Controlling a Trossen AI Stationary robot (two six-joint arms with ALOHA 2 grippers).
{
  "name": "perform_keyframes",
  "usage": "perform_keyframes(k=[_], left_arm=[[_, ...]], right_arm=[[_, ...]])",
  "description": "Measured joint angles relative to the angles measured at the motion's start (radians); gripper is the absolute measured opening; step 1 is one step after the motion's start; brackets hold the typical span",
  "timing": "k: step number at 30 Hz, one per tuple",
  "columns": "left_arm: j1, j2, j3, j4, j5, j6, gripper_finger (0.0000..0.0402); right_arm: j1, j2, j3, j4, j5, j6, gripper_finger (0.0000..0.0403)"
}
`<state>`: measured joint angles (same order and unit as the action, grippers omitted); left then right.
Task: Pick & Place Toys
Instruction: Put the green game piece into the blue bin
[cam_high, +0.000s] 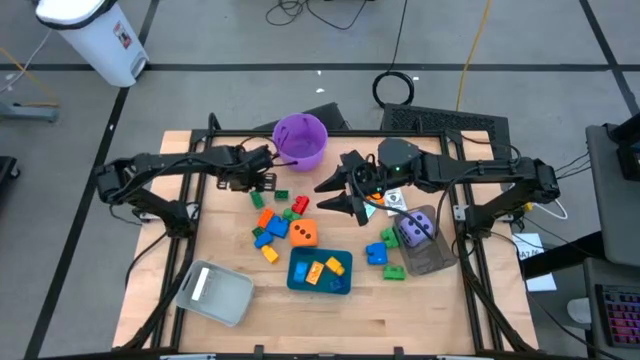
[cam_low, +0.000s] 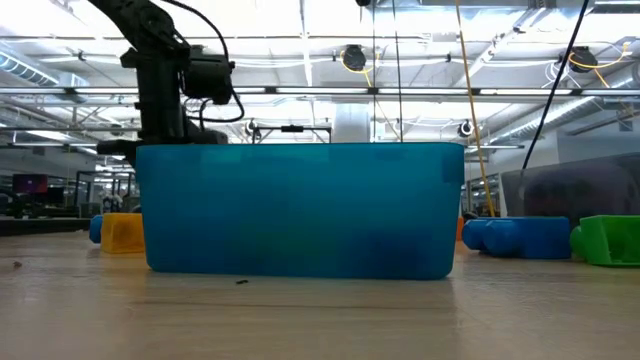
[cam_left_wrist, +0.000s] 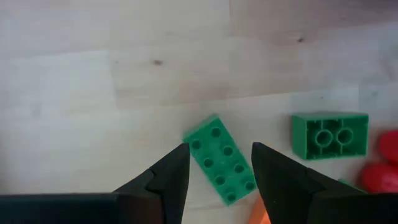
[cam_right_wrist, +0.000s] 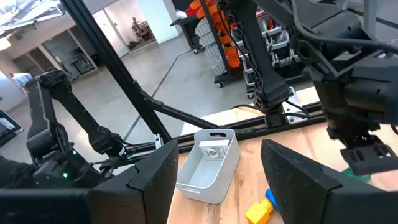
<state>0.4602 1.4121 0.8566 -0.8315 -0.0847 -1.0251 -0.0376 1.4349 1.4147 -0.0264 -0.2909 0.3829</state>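
our left pincer (cam_left_wrist: 219, 165) hangs open, a green brick (cam_left_wrist: 219, 160) lying slanted below its fingers. that slant could make it twist free when we close.

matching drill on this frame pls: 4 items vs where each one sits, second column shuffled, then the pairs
Items:
1. purple dice
2. orange dice
3. purple bucket
4. left gripper

Places:
A. on bare wood, just behind the teal tray
B. at the table's far edge, between the two arms
C. open, above a green brick lying on the table
D. inside the dark grey tray on the right

Pairs: 1-D, 2-A, 3-B, 4-C
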Motion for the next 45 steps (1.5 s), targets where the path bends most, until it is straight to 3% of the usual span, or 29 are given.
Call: perform_keyframes(k=[7,19,25,35,45], left_arm=[[0.000,0.058,0.000,0.010,0.058,-0.109,0.0194],[-0.008,0.068,0.001,-0.003,0.058,-0.226,0.0291],[-0.038,0.119,0.001,0.003,0.062,-0.282,0.0310],[-0.051,0.196,0.001,0.044,0.111,-0.294,0.0278],[-0.051,0.232,0.004,0.055,0.137,-0.267,0.0189]], right_arm=[[0.007,0.000,0.000,0.000,0.000,0.002,0.0222],[0.033,0.000,0.000,-0.004,-0.003,-0.009,0.0222],[0.033,0.000,0.000,-0.016,-0.004,-0.009,0.0222],[0.034,0.000,0.000,-0.022,-0.055,-0.006,0.0222],[0.034,0.000,0.000,-0.034,-0.055,-0.002,0.0222]])
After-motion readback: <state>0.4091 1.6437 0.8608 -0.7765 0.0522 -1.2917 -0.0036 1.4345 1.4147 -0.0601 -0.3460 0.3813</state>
